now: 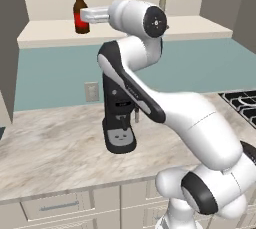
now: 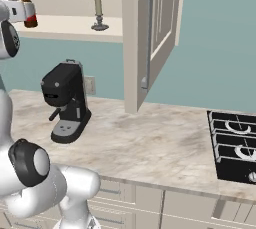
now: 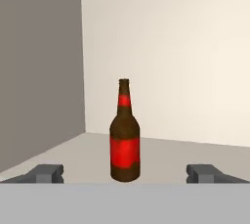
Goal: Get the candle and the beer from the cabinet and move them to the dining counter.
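End effector (image 3: pixel 125 173) spread wide, nothing between the tips, pointed level into the cabinet (image 1: pixel 125 28) at the beer (image 3: pixel 125 135). Fingertips (image 3: pixel 46 173) low at either side of the hand view, with the bottle centred between them but farther in, not touching. Beer (image 1: pixel 80 10) upright on the cabinet shelf, near the left inner wall, red label facing the hand. From the left base view, white hand reaching in just right of the bottle; whether it touches, cannot tell. From the right base view, bottle (image 2: pixel 27 5) partly hidden behind the hand.

Candle (image 2: pixel 99 13) upright in its dark holder on the same shelf, well right of the beer, near the shelf's front edge. From the left, just its top (image 1: pixel 162 0) peeking above the arm.

Cabinet door (image 2: pixel 150 38) swung open, grey bar handle along its edge, hanging over the desk (image 2: pixel 150 143).

Black coffee machine (image 2: pixel 67 100) standing on the marbled desk under the shelf, against the teal wall beside a wall socket (image 1: pixel 91 92). Same machine (image 1: pixel 119 118) partly covered by the arm in the left view. Black stove (image 2: pixel 235 145) set into the desk at the right. Drawers (image 1: pixel 55 205) below the desk edge.
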